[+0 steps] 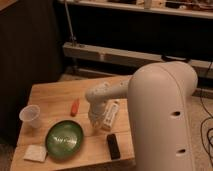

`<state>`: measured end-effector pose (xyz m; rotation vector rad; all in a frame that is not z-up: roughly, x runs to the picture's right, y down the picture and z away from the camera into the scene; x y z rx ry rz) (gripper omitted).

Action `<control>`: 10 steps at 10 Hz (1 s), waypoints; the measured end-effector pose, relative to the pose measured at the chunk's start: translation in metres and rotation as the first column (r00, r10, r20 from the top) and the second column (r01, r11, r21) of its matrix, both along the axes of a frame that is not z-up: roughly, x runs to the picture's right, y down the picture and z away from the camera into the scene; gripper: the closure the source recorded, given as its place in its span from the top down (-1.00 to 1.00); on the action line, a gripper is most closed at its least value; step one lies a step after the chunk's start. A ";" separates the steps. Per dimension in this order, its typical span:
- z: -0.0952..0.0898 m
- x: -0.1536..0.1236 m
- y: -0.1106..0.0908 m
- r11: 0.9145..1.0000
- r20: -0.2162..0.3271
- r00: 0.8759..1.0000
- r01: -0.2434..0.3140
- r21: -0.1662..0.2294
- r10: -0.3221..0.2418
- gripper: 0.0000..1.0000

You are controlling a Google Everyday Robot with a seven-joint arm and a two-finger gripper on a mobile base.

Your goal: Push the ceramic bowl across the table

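Note:
The green ceramic bowl [64,139] sits on the light wooden table [50,97] near its front edge, left of centre. My gripper [94,125] hangs from the white arm [160,115] just right of the bowl, close above the table top, about a hand's width from the bowl's rim. It does not touch the bowl.
A clear plastic cup [30,116] stands at the table's left edge. A small orange item [75,106] lies behind the bowl. A white object [110,115] lies beside the gripper. A black object [113,146] lies front right, a white pad [35,153] front left.

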<state>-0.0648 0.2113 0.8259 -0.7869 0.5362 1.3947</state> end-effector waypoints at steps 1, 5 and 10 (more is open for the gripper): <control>-0.003 -0.007 0.003 1.000 0.016 1.000 0.014 -0.005 -0.014 -0.95; -0.012 -0.025 0.013 0.999 0.074 0.996 0.048 -0.023 -0.046 -0.95; -0.014 -0.034 0.019 0.997 0.114 0.991 0.074 -0.036 -0.070 -0.95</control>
